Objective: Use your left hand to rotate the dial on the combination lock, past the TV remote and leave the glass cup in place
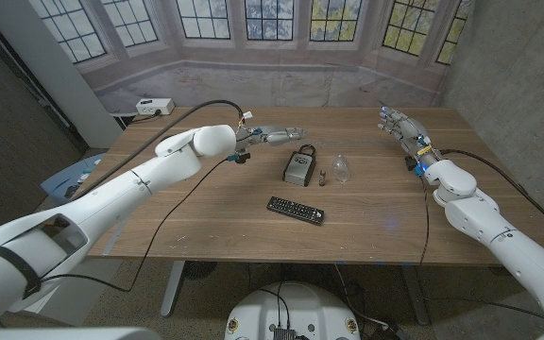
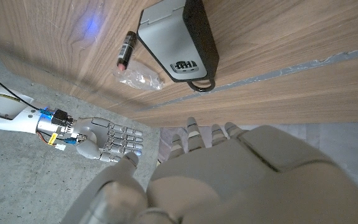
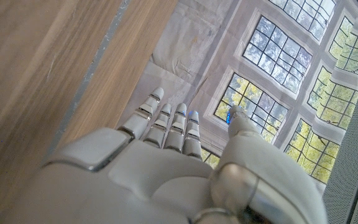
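Note:
The combination lock (image 1: pixel 298 166) is a grey box with a black shackle, lying mid-table; its dial row (image 2: pixel 184 65) faces up near the shackle. My left hand (image 1: pixel 277 135) hovers just behind the lock with its fingers stretched out, holding nothing; the left wrist view shows this hand (image 2: pixel 229 168) apart from the lock (image 2: pixel 179 40). The clear glass cup (image 1: pixel 341 168) stands right of the lock, seen as the cup (image 2: pixel 140 76). The black TV remote (image 1: pixel 296 210) lies in front of the lock. My right hand (image 1: pixel 399 124) is raised over the table's far right, fingers apart and empty.
A small dark tube (image 1: pixel 322 179) lies between the lock and the cup. A white box (image 1: pixel 154 107) sits at the table's far left corner. A black cable (image 1: pixel 173 203) runs from my left arm across the wooden table (image 1: pixel 206 227). Windows line the back wall.

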Tool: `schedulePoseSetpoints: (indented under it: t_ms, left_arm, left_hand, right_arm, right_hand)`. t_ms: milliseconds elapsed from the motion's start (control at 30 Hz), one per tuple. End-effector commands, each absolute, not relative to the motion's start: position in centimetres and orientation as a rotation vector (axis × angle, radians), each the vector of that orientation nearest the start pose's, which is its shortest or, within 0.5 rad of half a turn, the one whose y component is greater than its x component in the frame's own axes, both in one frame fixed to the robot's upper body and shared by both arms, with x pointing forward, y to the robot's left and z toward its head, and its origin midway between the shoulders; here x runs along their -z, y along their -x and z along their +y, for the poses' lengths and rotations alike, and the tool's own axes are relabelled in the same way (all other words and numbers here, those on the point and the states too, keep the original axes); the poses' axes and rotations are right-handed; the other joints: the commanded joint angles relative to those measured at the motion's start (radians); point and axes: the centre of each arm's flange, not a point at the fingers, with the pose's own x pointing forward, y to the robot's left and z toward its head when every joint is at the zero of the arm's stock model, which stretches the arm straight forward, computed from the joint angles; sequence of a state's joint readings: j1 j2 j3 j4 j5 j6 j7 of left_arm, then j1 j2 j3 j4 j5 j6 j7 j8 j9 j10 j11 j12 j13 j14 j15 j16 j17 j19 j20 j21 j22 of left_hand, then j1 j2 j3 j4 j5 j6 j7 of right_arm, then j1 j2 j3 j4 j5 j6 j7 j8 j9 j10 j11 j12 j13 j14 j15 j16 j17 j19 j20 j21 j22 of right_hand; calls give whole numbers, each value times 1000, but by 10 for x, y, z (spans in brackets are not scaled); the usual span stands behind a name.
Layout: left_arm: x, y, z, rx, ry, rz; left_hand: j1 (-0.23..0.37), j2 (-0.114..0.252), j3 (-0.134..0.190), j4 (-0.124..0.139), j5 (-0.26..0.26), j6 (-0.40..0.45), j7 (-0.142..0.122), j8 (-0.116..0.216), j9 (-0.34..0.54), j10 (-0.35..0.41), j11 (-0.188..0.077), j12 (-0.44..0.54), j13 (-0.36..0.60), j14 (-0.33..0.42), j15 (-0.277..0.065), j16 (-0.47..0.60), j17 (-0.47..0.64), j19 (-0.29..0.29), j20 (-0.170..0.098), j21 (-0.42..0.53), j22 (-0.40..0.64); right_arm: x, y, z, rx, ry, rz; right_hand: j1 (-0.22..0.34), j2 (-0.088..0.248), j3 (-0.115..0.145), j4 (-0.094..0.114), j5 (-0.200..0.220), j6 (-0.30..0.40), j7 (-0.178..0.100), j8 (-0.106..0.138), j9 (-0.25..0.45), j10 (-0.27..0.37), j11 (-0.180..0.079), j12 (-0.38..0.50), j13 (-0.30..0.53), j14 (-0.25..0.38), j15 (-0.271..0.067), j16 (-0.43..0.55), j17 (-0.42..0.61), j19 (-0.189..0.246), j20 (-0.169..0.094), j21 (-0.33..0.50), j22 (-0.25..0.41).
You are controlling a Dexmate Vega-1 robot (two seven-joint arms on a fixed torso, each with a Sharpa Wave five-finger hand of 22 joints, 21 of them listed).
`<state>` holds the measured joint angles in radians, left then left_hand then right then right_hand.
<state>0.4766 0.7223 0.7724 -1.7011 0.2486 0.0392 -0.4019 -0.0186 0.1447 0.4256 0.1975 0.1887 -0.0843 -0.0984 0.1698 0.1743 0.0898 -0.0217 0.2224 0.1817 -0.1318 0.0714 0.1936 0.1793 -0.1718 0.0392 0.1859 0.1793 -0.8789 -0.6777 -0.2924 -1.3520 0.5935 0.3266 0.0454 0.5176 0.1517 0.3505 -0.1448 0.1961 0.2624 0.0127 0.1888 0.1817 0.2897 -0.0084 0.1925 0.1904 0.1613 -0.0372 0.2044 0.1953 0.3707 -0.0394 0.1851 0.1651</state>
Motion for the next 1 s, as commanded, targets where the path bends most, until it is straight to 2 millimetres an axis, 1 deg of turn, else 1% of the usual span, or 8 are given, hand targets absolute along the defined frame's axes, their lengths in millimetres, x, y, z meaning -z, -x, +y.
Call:
schedulePoseSetpoints:
  t_ms: [33, 100, 267, 567, 667, 700, 967, 1000]
  left_arm:
    - [-64, -594, 120, 534, -1428, -599]
    - [-63, -593, 120, 527, -1441, -596]
    - [-55, -588, 120, 504, -1468, -596]
    - [-41, -585, 120, 494, -1487, -574]
    - [-39, -584, 119, 491, -1492, -574]
    - [-39, -584, 119, 488, -1495, -574]
    - [-39, -584, 112, 488, -1517, -577]
    - [-39, -584, 112, 488, -1518, -577]
  left_hand:
    - [1, 16, -6, 0, 6, -13, 3, -1, 4, 6, -2, 5, 2, 6, -1, 9, 2, -4, -5, 9, 1]
    - [1, 17, -11, -1, 6, -34, 30, -2, 4, 4, -2, 1, 2, 5, 1, 6, 2, -8, -6, 9, 1]
    - [3, 20, -15, -2, 7, -44, 61, 1, 4, 3, 5, -2, 2, 8, 3, 4, 2, -5, -12, 11, 1]
    - [4, 22, -18, -3, 7, -60, 68, 1, 4, 5, 5, -4, 2, 11, 5, 2, 1, -5, -17, 12, 1]
    - [5, 23, -22, -3, 7, -83, 90, -1, 4, 13, 7, -3, 2, 13, 4, 1, 1, -9, -19, 11, 1]
    - [5, 23, -23, -3, 7, -86, 106, 2, 4, 19, 10, -3, 2, 15, 4, 0, 0, -11, -24, 10, 0]
    - [6, 24, -25, -4, 7, -94, 114, 3, 4, 24, 14, -3, 1, 17, 5, 0, 0, -21, -32, 7, 0]
    - [6, 24, -25, -4, 7, -95, 114, 3, 4, 24, 14, -3, 1, 17, 5, 0, 0, -22, -32, 7, 0]
  right_arm:
    - [0, -623, -372, -126, 151, -667]
    - [1, -625, -372, -130, 149, -669]
    - [4, -628, -371, -142, 150, -672]
    - [12, -633, -372, -152, 140, -672]
    - [15, -633, -374, -151, 135, -675]
    - [15, -633, -374, -151, 135, -675]
    - [21, -631, -378, -146, 131, -673]
    - [21, -631, -378, -146, 131, -673]
  right_hand:
    - [10, 0, 4, -6, 4, 0, 0, 2, 1, 1, 0, 0, 1, -3, -18, 1, 3, 5, -13, 4, 3]
    - [10, 0, 4, -6, 4, 0, -1, 2, 1, 2, 1, 1, 1, -2, -17, 1, 3, 5, -13, 4, 3]
    - [11, 1, 4, -6, 4, 1, 0, 2, 1, 3, 6, 1, 1, -2, -17, 2, 3, 6, -13, 4, 3]
    - [13, 1, 4, -6, 4, 3, 1, 3, 1, 2, 2, 1, 1, -2, -18, 2, 3, 7, -14, 5, 3]
    - [13, 1, 4, -6, 4, 2, 1, 2, 1, 3, 5, 1, 1, -2, -17, 2, 3, 7, -14, 5, 3]
    - [13, 1, 5, -6, 4, 2, 2, 3, 1, 3, 2, 1, 1, -1, -17, 3, 3, 8, -14, 5, 3]
    - [16, 2, 5, -7, 5, 3, 2, 3, 1, 5, 10, 2, 1, -1, -16, 3, 3, 9, -15, 5, 3]
    - [16, 2, 5, -7, 5, 3, 2, 3, 1, 5, 6, 2, 1, 0, -16, 3, 3, 9, -15, 5, 3]
